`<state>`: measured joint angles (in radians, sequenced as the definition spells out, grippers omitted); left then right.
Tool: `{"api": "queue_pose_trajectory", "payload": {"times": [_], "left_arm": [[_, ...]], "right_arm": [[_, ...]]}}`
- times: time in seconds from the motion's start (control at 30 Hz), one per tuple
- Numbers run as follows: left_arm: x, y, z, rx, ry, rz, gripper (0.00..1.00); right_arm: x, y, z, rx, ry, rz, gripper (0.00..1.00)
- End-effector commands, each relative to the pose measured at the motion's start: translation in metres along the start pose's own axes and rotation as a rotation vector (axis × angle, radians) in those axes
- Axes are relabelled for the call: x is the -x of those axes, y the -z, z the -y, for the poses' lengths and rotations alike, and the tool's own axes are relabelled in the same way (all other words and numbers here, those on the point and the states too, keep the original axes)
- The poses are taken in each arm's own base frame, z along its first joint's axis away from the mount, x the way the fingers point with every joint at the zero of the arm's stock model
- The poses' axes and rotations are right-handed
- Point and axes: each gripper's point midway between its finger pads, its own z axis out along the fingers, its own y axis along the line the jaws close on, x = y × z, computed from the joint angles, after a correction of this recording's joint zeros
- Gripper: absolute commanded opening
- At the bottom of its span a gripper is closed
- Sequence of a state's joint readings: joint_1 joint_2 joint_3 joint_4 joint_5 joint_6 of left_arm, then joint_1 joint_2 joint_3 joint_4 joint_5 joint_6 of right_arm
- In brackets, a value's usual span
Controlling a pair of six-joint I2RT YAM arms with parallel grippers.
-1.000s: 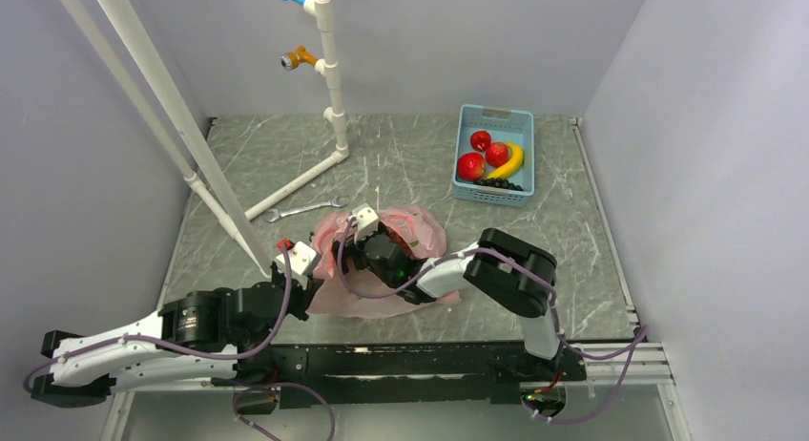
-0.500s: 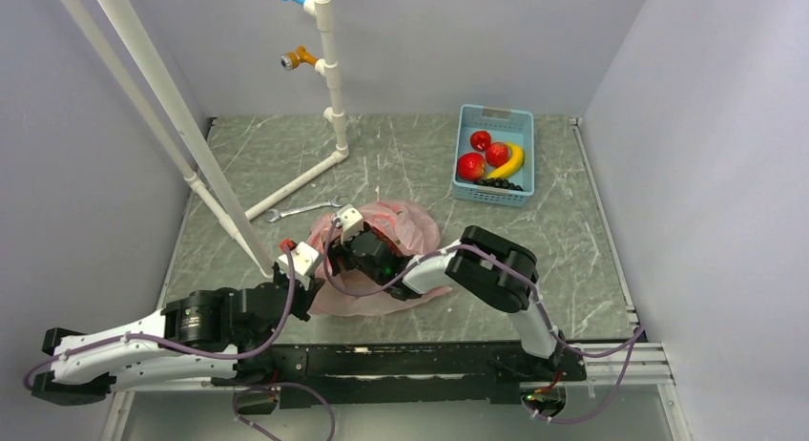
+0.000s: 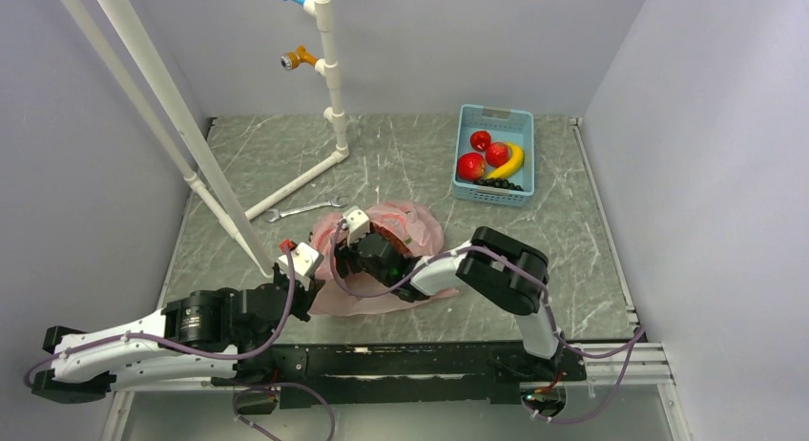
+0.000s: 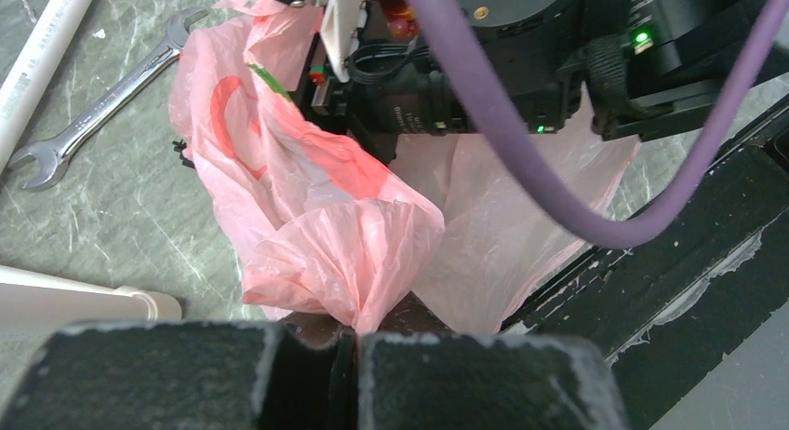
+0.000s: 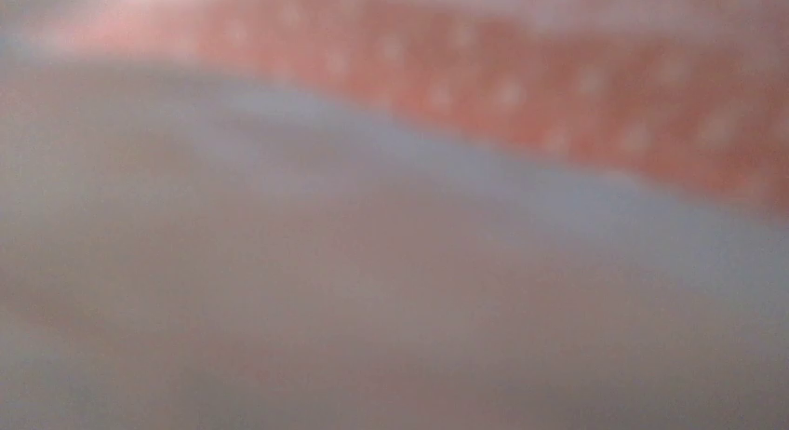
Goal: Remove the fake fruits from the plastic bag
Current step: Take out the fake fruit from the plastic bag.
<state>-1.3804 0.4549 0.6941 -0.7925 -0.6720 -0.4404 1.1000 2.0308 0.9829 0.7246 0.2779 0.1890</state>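
The left pincer (image 4: 355,342) is clamped on a bunched corner of the plastic bag (image 4: 316,197), which lies at the near middle of the tabletop (image 3: 410,155). I judge it should hold this pinch firm and a little raised, so that the mouth of the bag opens wide.

Just to the right, the right pincer (image 3: 367,245) reaches into the bag. Its fingers are hidden by the thin film (its own camera gives only a pink blur with pale dots), so I cannot tell if they are apart or already on something. A dark red fake fruit (image 3: 384,234) shows beside it in the opening.

A good grasp takes only the fruit, with no film between the fingers, and lifts slowly. At the far right a blue basket (image 3: 494,191) already holds red fruits (image 3: 470,165) and a banana (image 3: 515,160).
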Motion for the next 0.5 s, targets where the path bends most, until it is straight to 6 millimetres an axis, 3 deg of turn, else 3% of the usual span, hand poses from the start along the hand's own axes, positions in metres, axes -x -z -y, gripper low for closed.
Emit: {"api": "queue_pose_trajectory", "payload": {"times": [0.0,0.3,0.47], "left_arm": [[0.008,0.003,-0.001,0.01,0.02,0.022,0.0],[0.006,0.002,-0.002,0.021,0.013,0.01,0.0],[0.018,0.008,-0.009,0.042,-0.015,0.029,0.0]], "right_arm": [[0.022,0.019,-0.003,0.028,-0.043,0.015,0.28],[0.011,0.06,0.0,0.053,-0.107,-0.052,0.15],[0.01,0.079,-0.002,0.08,-0.129,-0.065,0.1]]}}
